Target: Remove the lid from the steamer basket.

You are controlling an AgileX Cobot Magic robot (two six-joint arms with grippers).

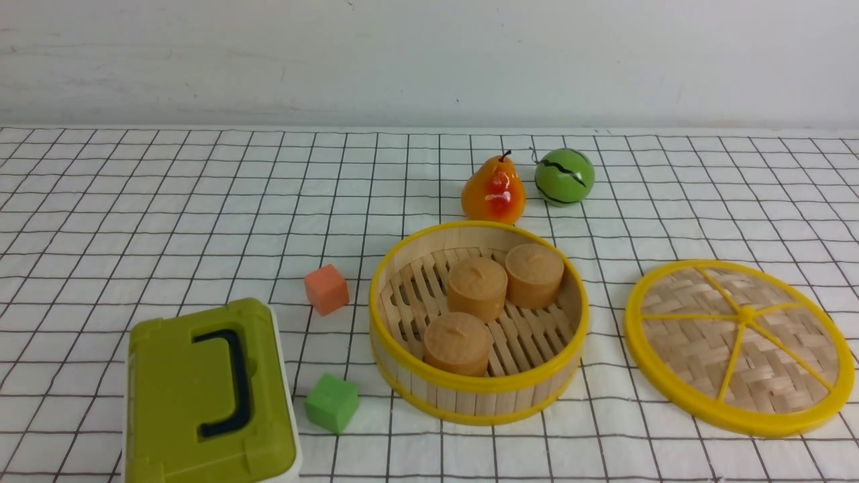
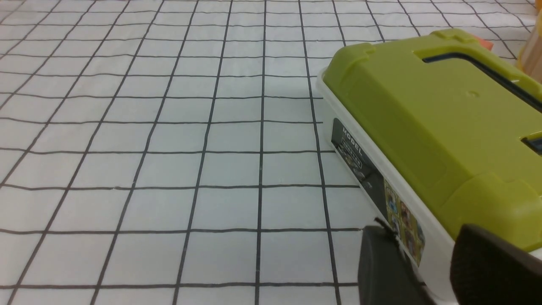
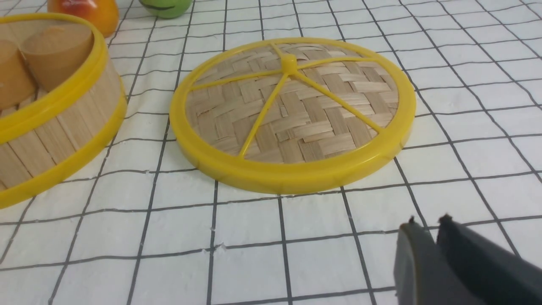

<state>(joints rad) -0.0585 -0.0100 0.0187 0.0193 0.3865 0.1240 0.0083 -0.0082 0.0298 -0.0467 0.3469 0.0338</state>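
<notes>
Lid lies flat, knob upward; left hand open, right hand slightly open.

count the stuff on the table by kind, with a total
Steamer basket: 1
Lid: 1
Buns: 3
Olive-green box: 1
Small blocks: 2
Pear: 1
Green striped ball: 1
Total: 10

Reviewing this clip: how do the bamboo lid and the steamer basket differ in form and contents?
The lid is a flat disc; the steamer basket has a raised slatted wall.
The lid is woven with yellow spokes and bears nothing; the basket holds three brown buns.
Both are round, bamboo-toned and yellow-rimmed.
</notes>
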